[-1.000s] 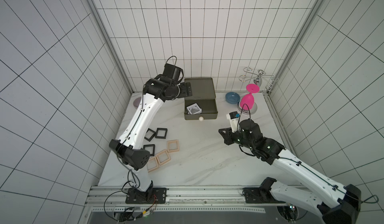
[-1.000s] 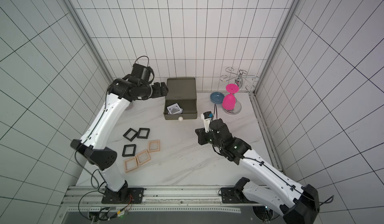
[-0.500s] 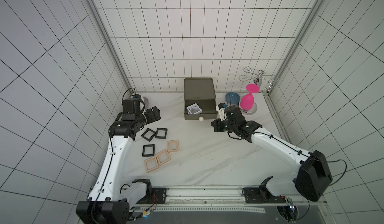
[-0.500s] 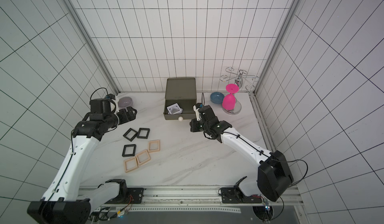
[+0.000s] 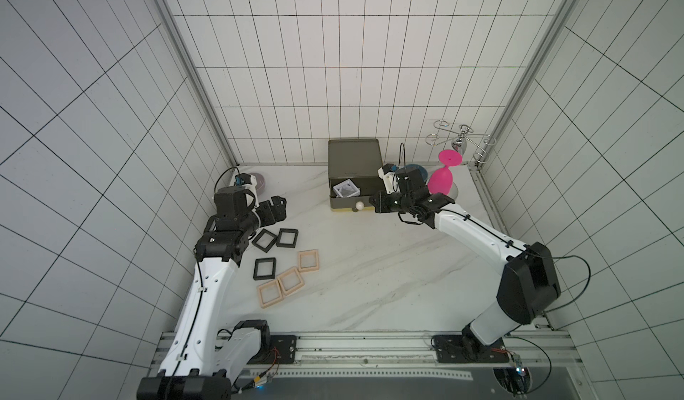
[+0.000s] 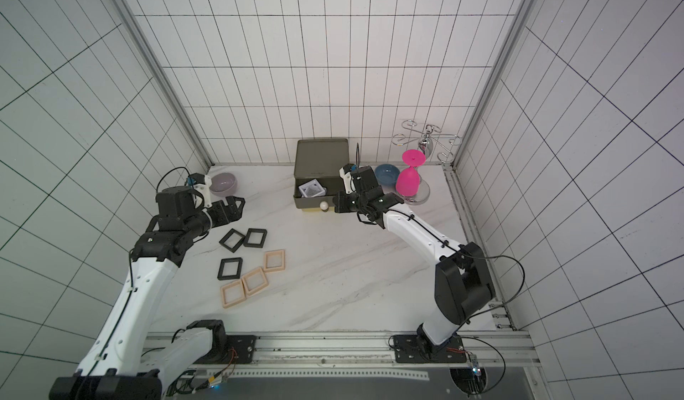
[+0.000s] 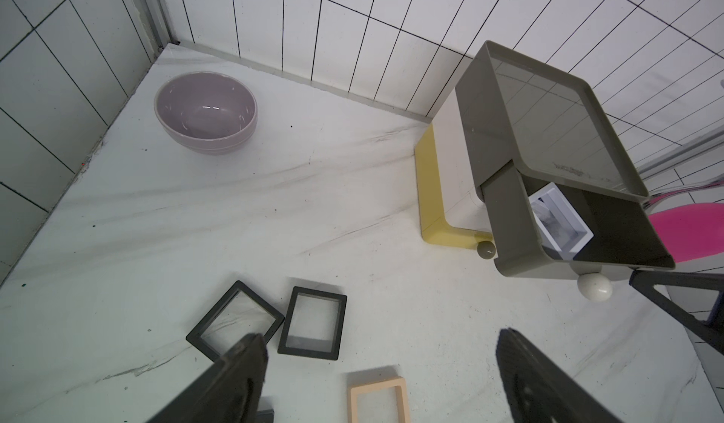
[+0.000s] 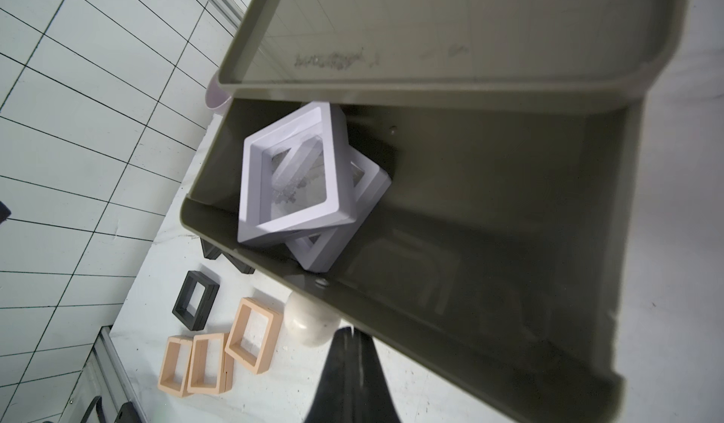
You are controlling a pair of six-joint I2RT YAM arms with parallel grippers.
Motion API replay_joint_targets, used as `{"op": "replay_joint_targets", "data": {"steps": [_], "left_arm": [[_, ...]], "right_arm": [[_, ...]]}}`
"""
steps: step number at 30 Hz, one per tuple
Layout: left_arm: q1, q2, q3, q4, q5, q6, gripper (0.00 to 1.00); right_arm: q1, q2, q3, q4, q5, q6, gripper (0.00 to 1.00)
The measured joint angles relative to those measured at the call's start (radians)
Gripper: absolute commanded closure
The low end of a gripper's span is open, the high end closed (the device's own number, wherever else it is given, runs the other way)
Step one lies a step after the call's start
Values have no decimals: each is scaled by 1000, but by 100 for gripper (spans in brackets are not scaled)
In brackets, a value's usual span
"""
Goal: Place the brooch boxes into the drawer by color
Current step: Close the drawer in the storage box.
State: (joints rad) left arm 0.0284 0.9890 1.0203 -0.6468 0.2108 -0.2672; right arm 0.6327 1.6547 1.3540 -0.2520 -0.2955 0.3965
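Both arms have swung over: the left arm [image 5: 207, 287], jaws wide, now hangs by the black boxes [image 5: 287, 237] near the counter's [image 5: 370, 268] left edge and should drop straight to pinch one box's sides, while the right arm's [image 5: 477, 233] shut jaws sit by the drawer's [image 5: 353, 153] white knob [image 5: 358, 205].

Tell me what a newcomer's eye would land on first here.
The bright pink goblet stands out at the table's back right, beside a blue bowl. Next to it the olive drawer has its top tier pulled open, with white brooch boxes piled inside. Black brooch boxes and peach brooch boxes lie scattered on the marble table, left of centre.
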Motion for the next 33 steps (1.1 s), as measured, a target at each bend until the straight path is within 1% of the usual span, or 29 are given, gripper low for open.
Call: {"op": "replay_joint_targets", "data": {"steps": [11, 17, 20, 25, 27, 29, 33], "left_arm": [[0, -3, -82, 58, 2, 11, 5], [0, -5, -99, 80, 16, 10, 4], [0, -7, -104, 92, 27, 8, 4], [0, -6, -106, 100, 58, 3, 5], [0, -5, -106, 104, 72, 0, 5], [0, -5, -106, 106, 80, -3, 5], [0, -5, -106, 108, 86, -5, 5]], "right_arm": [[-7, 119, 150, 12, -5, -8, 100], [-12, 122, 173, 19, -2, -8, 100], [-16, 76, 143, 19, -2, -7, 100], [-18, -92, 31, 15, -2, -4, 100], [-18, -132, 2, 16, 3, -4, 100], [-18, -138, -11, 18, 13, -2, 100], [-18, -101, -39, 23, 40, 7, 100]]}}
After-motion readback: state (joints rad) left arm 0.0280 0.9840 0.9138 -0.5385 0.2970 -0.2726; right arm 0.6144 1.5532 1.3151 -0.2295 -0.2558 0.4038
